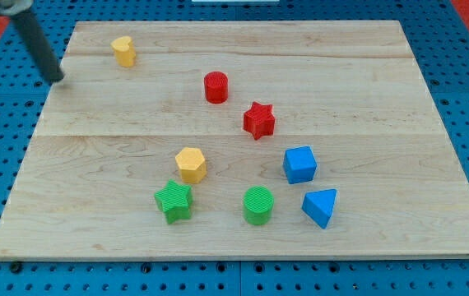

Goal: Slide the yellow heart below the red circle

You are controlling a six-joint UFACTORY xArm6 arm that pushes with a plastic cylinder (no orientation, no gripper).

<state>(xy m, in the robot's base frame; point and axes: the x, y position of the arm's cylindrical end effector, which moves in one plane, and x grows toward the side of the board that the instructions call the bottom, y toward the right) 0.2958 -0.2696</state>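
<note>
The yellow heart (123,50) sits near the board's top left. The red circle (215,86) stands to its right and lower, near the upper middle. My tip (57,79) rests at the board's left edge, to the left of and below the yellow heart, apart from it. The rod slants up to the view's top left.
A red star (259,120) lies just right of and below the red circle. A yellow hexagon (191,164), green star (174,201), green circle (258,205), blue cube (299,164) and blue triangle (321,206) sit lower. The wooden board (366,90) lies on a blue pegboard.
</note>
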